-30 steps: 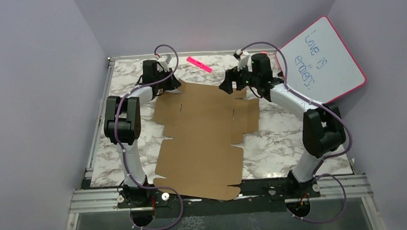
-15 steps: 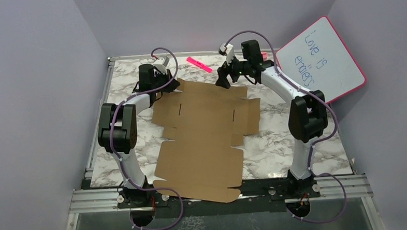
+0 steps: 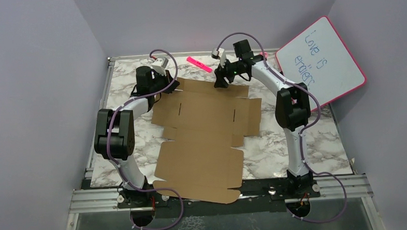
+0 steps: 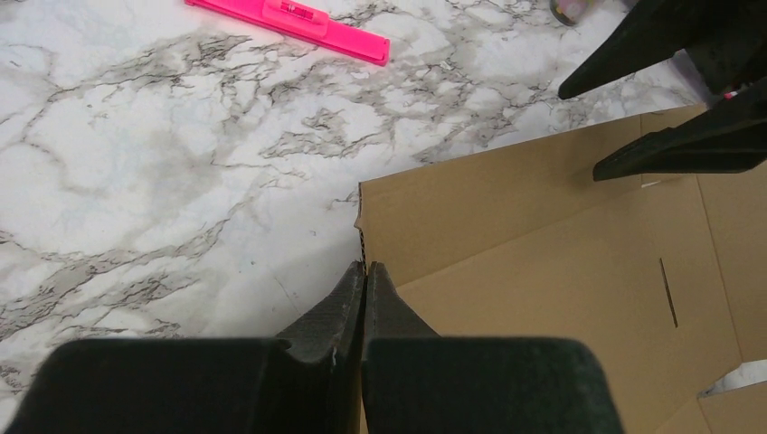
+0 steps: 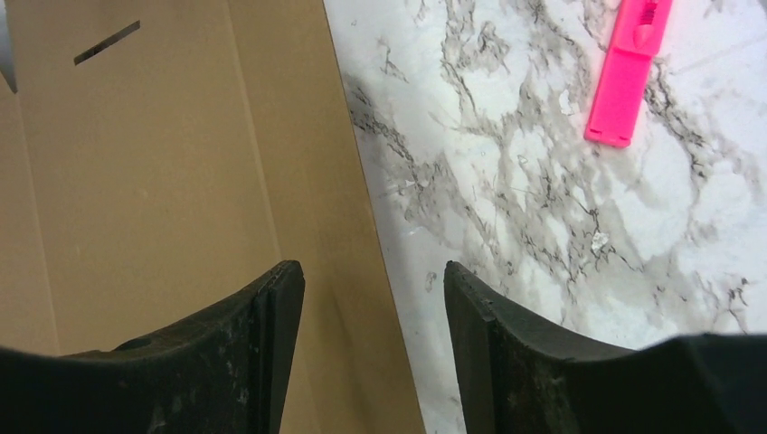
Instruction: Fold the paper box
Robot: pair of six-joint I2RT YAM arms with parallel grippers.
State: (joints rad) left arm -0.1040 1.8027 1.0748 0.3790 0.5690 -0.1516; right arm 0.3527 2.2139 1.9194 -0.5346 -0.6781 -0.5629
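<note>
Near the marbled worktop's far edge, left jaws sit shut at the flat brown cardboard box's corner; right jaws gape empty, astride its edge.

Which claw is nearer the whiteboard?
Right. The right claw sits at the paper box's far edge, left of the whiteboard; the left claw is farther left.

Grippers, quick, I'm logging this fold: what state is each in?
Left gripper: closed, tips at a corner of the paper box; whether it pinches it cannot be told.
Right gripper: open, astride the box's edge, holding nothing.
</note>
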